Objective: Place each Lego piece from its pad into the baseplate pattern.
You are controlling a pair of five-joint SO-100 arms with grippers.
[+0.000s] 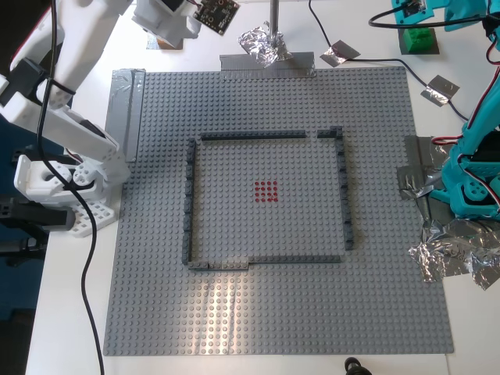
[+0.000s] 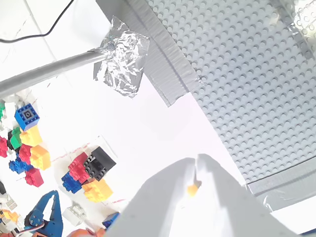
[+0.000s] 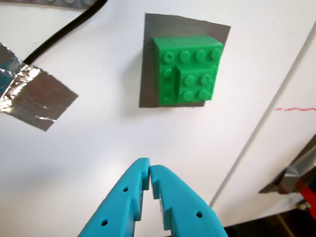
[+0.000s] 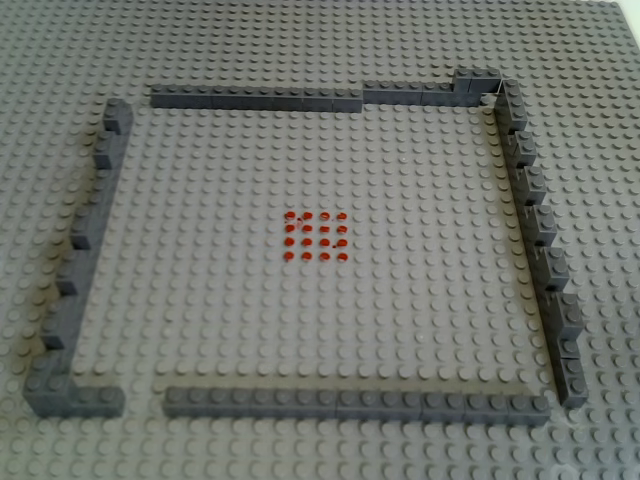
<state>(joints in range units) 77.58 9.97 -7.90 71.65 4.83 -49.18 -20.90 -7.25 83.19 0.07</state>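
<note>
The green Lego piece [image 3: 186, 69] sits on its dark grey pad [image 3: 148, 59], just ahead of my first gripper [image 3: 149, 167], whose teal jaws are shut and empty. The exterior view shows this green piece [image 1: 419, 39] at its top right, off the baseplate [image 1: 273, 305]. My second gripper [image 2: 196, 159], on the white arm [image 1: 78, 55] at the exterior view's top left, hovers over white table beside the baseplate corner [image 2: 247, 98]. Its jaws are together, with an orange speck [image 2: 192, 188] showing in the slit. The red stud pattern [image 1: 266, 191] [image 4: 315, 236] lies bare inside the dark grey outline [image 1: 188, 195].
A foil lump [image 1: 264, 41] wraps a pole at the baseplate's far edge. More crumpled foil [image 1: 457, 254] lies by the teal arm's base [image 1: 473, 180]. Loose coloured bricks [image 2: 89, 170] are heaped near my second gripper. Tape patches [image 1: 339, 52] and a black cable [image 1: 437, 74] lie at the exterior view's top right.
</note>
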